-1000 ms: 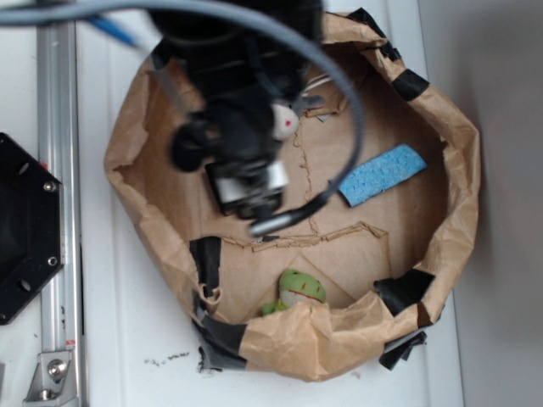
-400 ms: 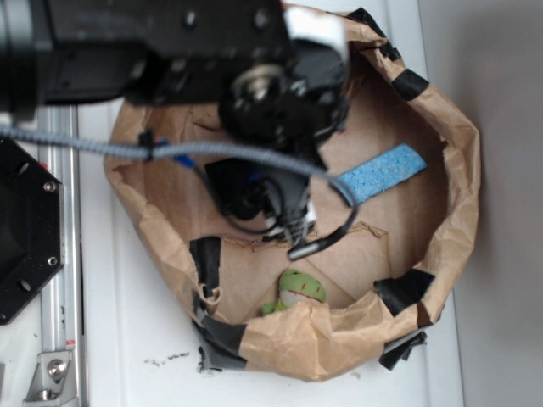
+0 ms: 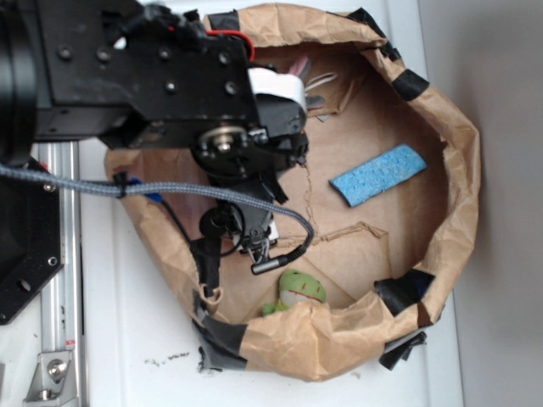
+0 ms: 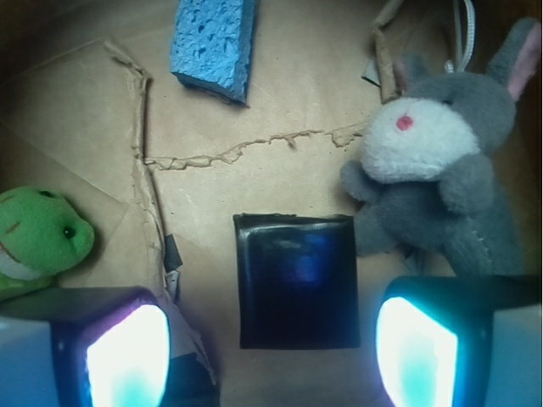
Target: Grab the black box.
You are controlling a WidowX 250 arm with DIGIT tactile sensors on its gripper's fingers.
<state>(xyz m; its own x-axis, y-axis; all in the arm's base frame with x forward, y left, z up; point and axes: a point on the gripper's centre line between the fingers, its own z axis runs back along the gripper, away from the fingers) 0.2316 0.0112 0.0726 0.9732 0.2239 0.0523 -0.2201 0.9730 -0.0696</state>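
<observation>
The black box (image 4: 297, 280) is a flat glossy square lying on the brown paper floor. In the wrist view it sits between and just ahead of my two glowing fingertips, nearer the right one. My gripper (image 4: 273, 360) is open, with the left pad (image 4: 127, 360) and right pad (image 4: 420, 356) standing well apart on either side of the box and nothing held. In the exterior view the black arm (image 3: 170, 85) hangs over the left half of the paper bag and hides both the box and the fingers.
A grey plush rabbit (image 4: 441, 170) lies right beside the box's right edge. A green plush toy (image 4: 38, 237) (image 3: 297, 288) sits to the left. A blue sponge (image 4: 212, 38) (image 3: 377, 174) lies farther off. Crumpled bag walls (image 3: 458, 170) with black tape patches (image 3: 403, 288) ring the space.
The arm has swung over the bag's left half and now covers more of it; the wrist and its cable have shifted toward the lower left. The sponge and green toy have not moved.
</observation>
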